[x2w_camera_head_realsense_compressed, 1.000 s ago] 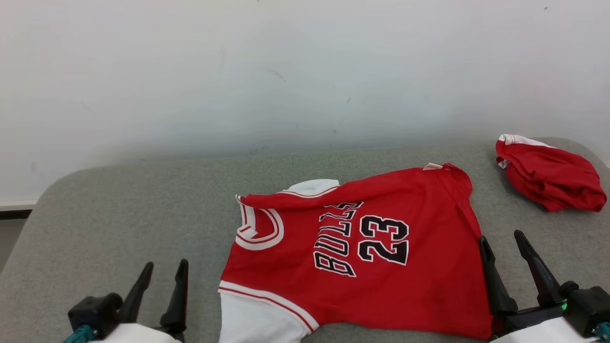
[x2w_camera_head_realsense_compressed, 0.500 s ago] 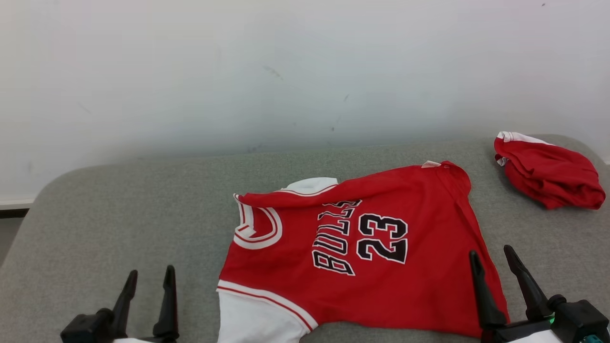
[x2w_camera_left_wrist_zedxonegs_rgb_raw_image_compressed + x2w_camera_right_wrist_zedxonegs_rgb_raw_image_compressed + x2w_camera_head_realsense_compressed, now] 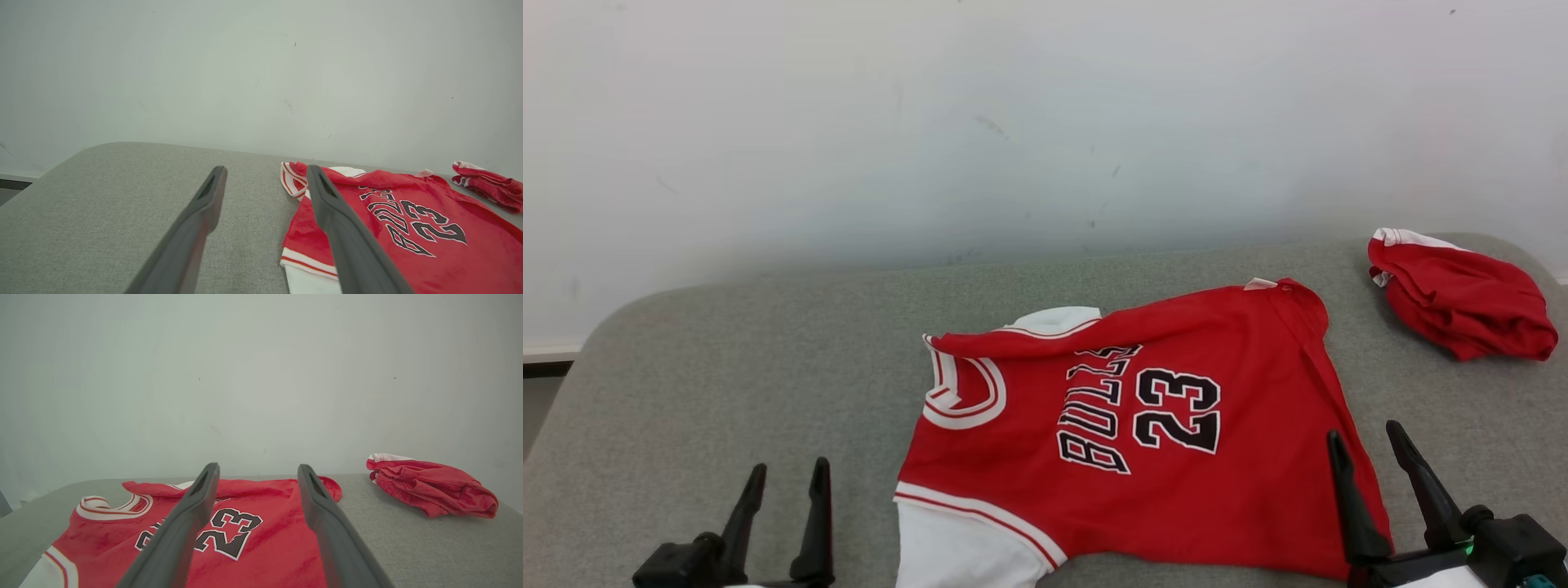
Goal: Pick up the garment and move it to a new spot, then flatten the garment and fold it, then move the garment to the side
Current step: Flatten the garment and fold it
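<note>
The garment (image 3: 1143, 441) lies spread on the counter (image 3: 727, 367), a little right of its middle, with the collar end toward the left and the hem toward the right. 1 sleeve sticks out at the near left, the other at the far side. A bundle of cloth (image 3: 1462, 306) sits at the counter's far right corner, well apart from the garment. The wall (image 3: 1013, 122) rises just behind the counter. The left tool (image 3: 791, 465) stands at the near left over bare counter, apart from the garment. The right tool (image 3: 1364, 430) stands at the near right, by the hem's near corner.
</note>
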